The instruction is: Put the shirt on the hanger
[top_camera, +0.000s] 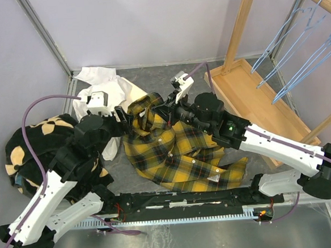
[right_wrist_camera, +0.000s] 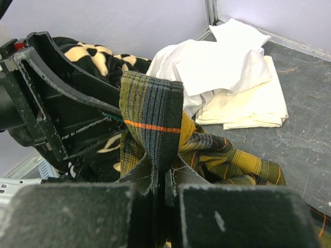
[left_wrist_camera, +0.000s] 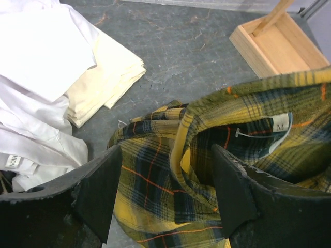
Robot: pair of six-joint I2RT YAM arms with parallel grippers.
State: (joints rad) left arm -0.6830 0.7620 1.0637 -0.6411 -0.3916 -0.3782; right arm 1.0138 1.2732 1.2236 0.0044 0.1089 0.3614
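Between my two grippers, near the middle of the table, the shirt (top_camera: 179, 154) is lying crumpled, with its collar end reaching up to both sets of fingers. My right gripper (right_wrist_camera: 159, 181) is clamping a raised fold of the yellow and black plaid, jaws pressed together and the cloth standing up out of them. My left gripper (left_wrist_camera: 165, 191) is hanging with its jaws spread wide, straddling the collar. The fabric is sitting between the fingers (left_wrist_camera: 98, 188), and I cannot tell whether either pad is touching it. Just beyond the right finger of that gripper, the small white neck label (left_wrist_camera: 281, 125) is showing inside the collar.

Ahead and to the left of my left gripper, a white garment (left_wrist_camera: 41, 51) is lying heaped on the grey table (left_wrist_camera: 196, 46), with a folded cream cloth (left_wrist_camera: 106, 77) touching its edge. Out past my left arm, a black fleece (top_camera: 33, 147) with tan patches is sitting bundled against the wall.

Far off to the right of my right gripper, light-blue wire hangers (top_camera: 295, 58) are hanging from a wooden rack (top_camera: 254, 95), well apart from the shirt and from both grippers.
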